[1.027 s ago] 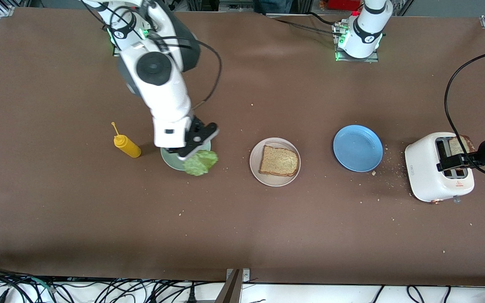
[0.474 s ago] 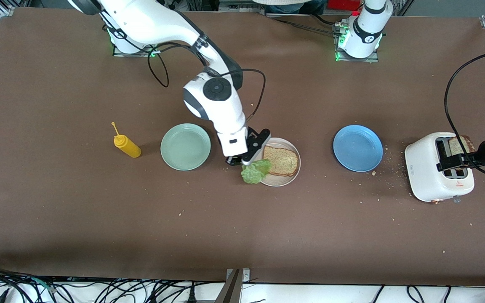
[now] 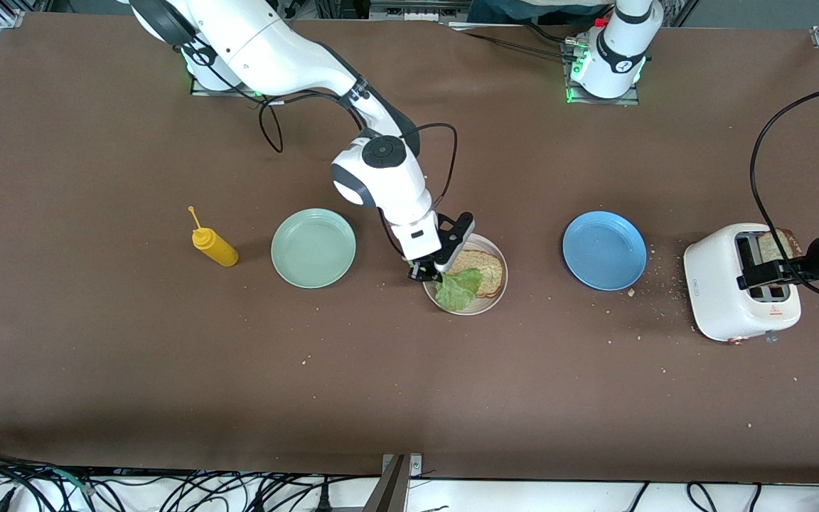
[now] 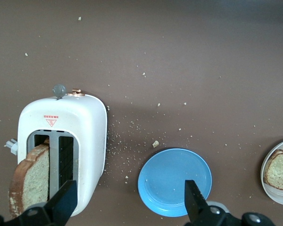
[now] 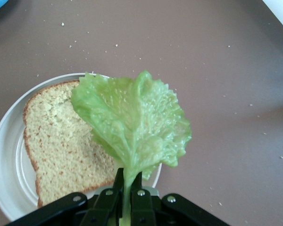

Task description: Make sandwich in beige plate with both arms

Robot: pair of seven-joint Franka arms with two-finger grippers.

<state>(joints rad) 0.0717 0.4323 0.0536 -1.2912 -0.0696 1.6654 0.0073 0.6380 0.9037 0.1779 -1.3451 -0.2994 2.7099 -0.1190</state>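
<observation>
The right gripper (image 3: 432, 269) hangs over the edge of the beige plate (image 3: 493, 301) that faces the right arm's end of the surface (image 3: 409, 384), its fingers (image 5: 114, 195) pinched together on the stem of the lettuce leaf (image 3: 458, 291). The leaf fans out from the gripper over the plate, and in the right wrist view it covers one side of the toast slice (image 5: 61, 146) lying flat on the plate; whether the leaf already touches the bread is hard to tell. Beside this gripper, toward the right arm's end, sits the mint-green plate (image 3: 313, 247), and past it the yellow squeeze bottle (image 3: 213, 244).

The left gripper (image 3: 772, 274) waits over the white toaster (image 3: 722, 299) at the left arm's end of the surface, its fingers (image 4: 62, 203) spread wide apart and closed on nothing. In the left wrist view, a second toast slice (image 4: 30, 182) stands up out of a toaster slot just by one finger. The blue plate (image 3: 604, 249) lies between that gripper and the beige plate, with crumbs scattered on the surface around it.
</observation>
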